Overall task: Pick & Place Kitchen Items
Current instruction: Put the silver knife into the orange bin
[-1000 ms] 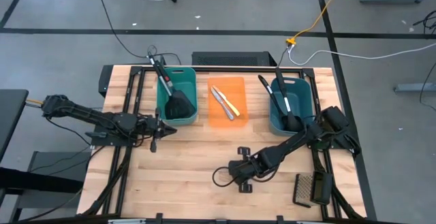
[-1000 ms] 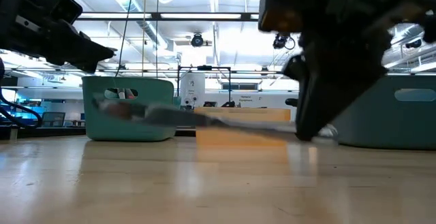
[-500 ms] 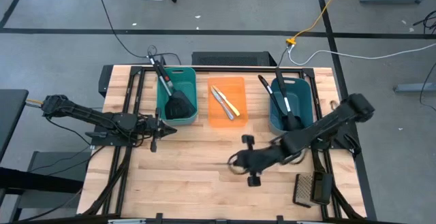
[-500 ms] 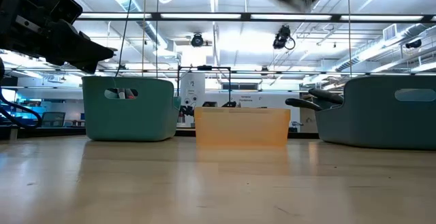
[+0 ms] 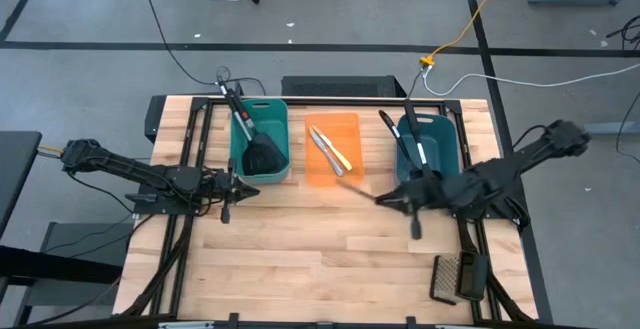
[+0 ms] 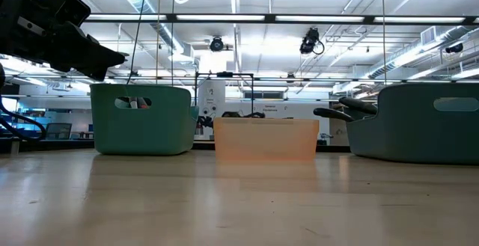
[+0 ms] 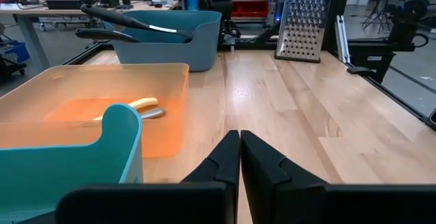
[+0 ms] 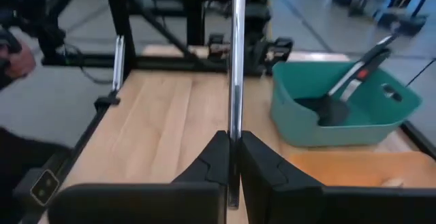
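My right gripper [image 5: 382, 200] hangs above the table just in front of the orange tub [image 5: 333, 149], shut on a thin silver knife [image 5: 360, 190] that points toward the tub. Inside that tub lie a silver knife [image 5: 325, 150] and a pale yellow one [image 5: 337, 153]. A black spatula [image 5: 262, 152] leans in the teal tub [image 5: 262, 139], its handle over the far rim. Black ladles [image 5: 415, 149] lie in the blue tub [image 5: 428, 151]. My left gripper [image 5: 243, 189] waits shut and holds nothing, near the teal tub's front corner. My right gripper pinches one end of the silver knife [image 8: 236, 123] between its two fingers; which end, I cannot tell. The knife runs on straight past the fingertips in line with the fingers. The fingers come from the table's right, slanting a little downward. The knife is lifted clear of the table.
A metal grater [image 5: 455, 277] lies at the near right corner and shows also in the left wrist view as a grater [image 7: 303, 20]. Bare wood [image 5: 300, 249] stretches across the table's near half. Black frame rails [image 5: 190, 159] run along both sides of the table.
My right gripper has risen from the near middle of the table and gone toward the far edge and the orange tub, tipping from steeply downward to nearly level. The silver knife has come up with it, lifted clear of the wood.
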Controlling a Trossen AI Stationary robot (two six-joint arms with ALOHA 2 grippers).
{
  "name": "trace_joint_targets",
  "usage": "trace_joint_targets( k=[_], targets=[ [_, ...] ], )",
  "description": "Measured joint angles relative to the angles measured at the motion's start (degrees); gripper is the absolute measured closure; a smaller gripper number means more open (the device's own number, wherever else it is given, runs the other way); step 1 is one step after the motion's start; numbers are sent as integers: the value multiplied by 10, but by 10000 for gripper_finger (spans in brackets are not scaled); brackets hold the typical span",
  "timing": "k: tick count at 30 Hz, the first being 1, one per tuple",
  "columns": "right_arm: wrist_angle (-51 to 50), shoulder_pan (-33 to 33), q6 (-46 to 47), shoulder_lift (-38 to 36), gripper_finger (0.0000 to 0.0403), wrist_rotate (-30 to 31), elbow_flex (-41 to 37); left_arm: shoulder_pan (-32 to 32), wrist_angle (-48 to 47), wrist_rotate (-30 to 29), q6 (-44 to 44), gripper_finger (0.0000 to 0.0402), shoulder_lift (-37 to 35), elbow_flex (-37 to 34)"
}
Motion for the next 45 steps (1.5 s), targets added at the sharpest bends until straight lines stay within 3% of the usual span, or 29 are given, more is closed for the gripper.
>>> trace_joint_targets(
  k=[12, 22, 33, 38, 42, 45],
  targets=[
    [207, -15, -48, -280, 384, 14, -271, 0, 1, 0, -3, 384, 0, 0],
    [296, -37, -68, -349, 384, 22, -384, 0, 1, -5, 0, 386, 0, 0],
    [324, -55, -68, -359, 383, 29, -392, 0, 0, -5, 4, 385, 0, 0],
    [317, -65, -61, -326, 383, 56, -347, 0, 1, -5, 4, 384, 0, 0],
    [232, -81, -49, -250, 383, 56, -266, 0, 2, -6, 8, 386, 0, 0],
    [106, -111, 24, -176, 383, 72, -174, 0, 2, -18, 7, 385, 0, 0]
  ],
)
